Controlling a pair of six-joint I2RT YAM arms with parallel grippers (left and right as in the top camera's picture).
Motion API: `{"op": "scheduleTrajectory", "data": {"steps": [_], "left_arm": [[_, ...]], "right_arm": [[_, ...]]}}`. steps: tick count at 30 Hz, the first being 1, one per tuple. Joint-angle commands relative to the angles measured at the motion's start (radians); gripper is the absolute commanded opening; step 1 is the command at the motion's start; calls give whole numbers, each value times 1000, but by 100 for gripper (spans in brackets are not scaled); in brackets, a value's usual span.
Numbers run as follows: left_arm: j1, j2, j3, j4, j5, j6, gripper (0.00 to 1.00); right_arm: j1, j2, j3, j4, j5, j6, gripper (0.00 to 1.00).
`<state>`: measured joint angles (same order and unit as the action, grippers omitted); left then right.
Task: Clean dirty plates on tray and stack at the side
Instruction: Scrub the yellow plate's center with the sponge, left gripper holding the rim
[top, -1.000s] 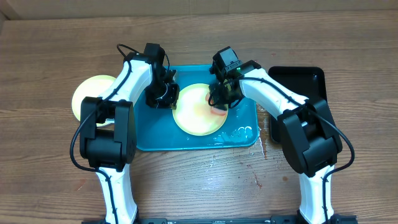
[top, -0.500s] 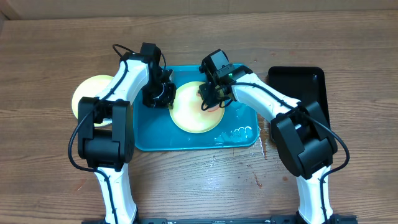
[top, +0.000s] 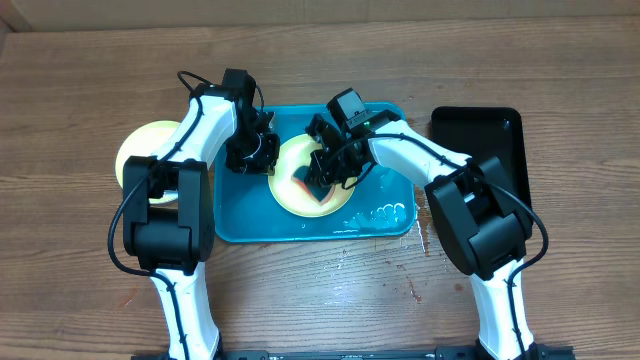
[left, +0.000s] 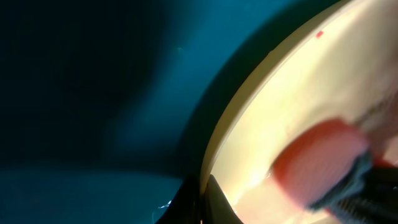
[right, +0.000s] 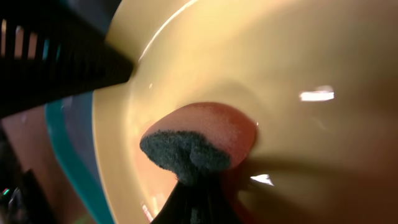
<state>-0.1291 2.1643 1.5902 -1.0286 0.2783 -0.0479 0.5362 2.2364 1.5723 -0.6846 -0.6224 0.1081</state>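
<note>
A cream plate (top: 287, 160) lies on the turquoise tray (top: 240, 215). My left gripper (top: 262, 158) is shut on the plate's left rim; the left wrist view shows its fingers (left: 202, 202) pinching the rim (left: 249, 112). My right gripper (top: 322, 180) is shut on a red sponge with a dark scrub side (top: 305, 186) and presses it on the plate's face. The right wrist view shows the sponge (right: 199, 140) on the plate (right: 286, 56) just ahead of the fingers (right: 198, 202). A second pale green-rimmed plate (top: 140, 150) lies on the table left of the tray, partly hidden by my left arm.
A narrow black tray (top: 490, 140) stands right of the turquoise tray. Water and foam (top: 385, 212) lie on the turquoise tray's near right corner. The wooden table (top: 330, 290) surrounds both trays.
My right gripper has dragged the sponge from the plate's far right side to its near left part. The plate has shifted slightly left. The left gripper keeps hold of the rim.
</note>
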Motion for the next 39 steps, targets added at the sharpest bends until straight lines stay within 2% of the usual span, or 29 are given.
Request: {"op": "scheduleTrajectory", "data": {"steps": [1,5,11,15,24,29,39], "left_arm": [[-4,-19,-4,10,29,22,4],[-4,-19,-4,10,30,22,4],[-4,-19,-4,6,29,23,4],[-4,-19,-4,5,29,23,4],[-4,-19,-4,5,29,23,4],[-4,-19,-4,5,29,23,4],[-4,-19,-4,5,29,23,4]], "right_arm": [[18,28,-15,-60,-105,-90,4],[15,28,-2,-130,-68,-169,4],[-18,27,79,-248,237,-163,4],[-45,24,138,-282,468,-53,4],[-52,24,157,-256,758,58,4],[-37,24,157,-188,763,79,4],[-11,102,147,-41,407,90,4]]}}
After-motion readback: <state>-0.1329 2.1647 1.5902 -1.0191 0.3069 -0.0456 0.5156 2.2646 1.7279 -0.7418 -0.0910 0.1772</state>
